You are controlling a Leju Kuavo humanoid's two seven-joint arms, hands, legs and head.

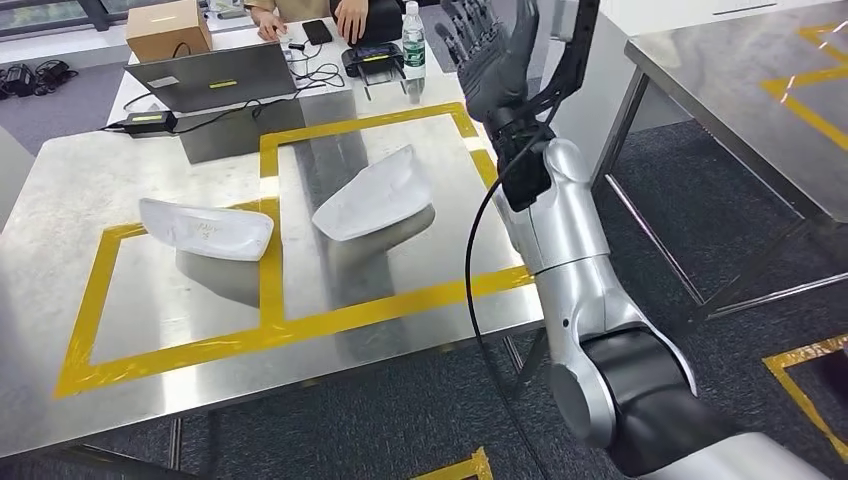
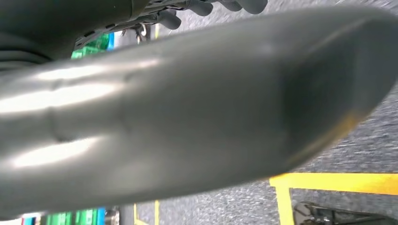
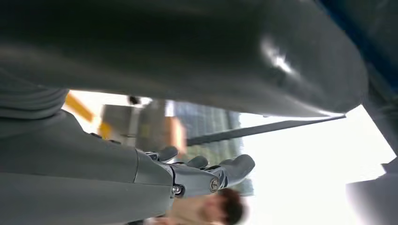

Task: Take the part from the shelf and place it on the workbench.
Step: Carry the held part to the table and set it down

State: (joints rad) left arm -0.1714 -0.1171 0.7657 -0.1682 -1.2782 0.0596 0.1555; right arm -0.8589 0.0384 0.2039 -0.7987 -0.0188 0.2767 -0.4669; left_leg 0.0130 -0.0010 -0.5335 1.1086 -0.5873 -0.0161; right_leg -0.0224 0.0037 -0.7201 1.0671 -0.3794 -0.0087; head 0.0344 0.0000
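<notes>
The robot's right hand (image 1: 497, 62) is raised high past the workbench's (image 1: 60, 200) far right corner, open and empty. The left hand (image 2: 211, 7) is empty too. The dark part looks large and glossy, so it may slip or strike the bottle (image 1: 414, 40) nearby. Two white shells (image 1: 372, 195) already lie inside the yellow-taped squares. A closed cardboard box (image 1: 168, 28) sits at the far edge.
</notes>
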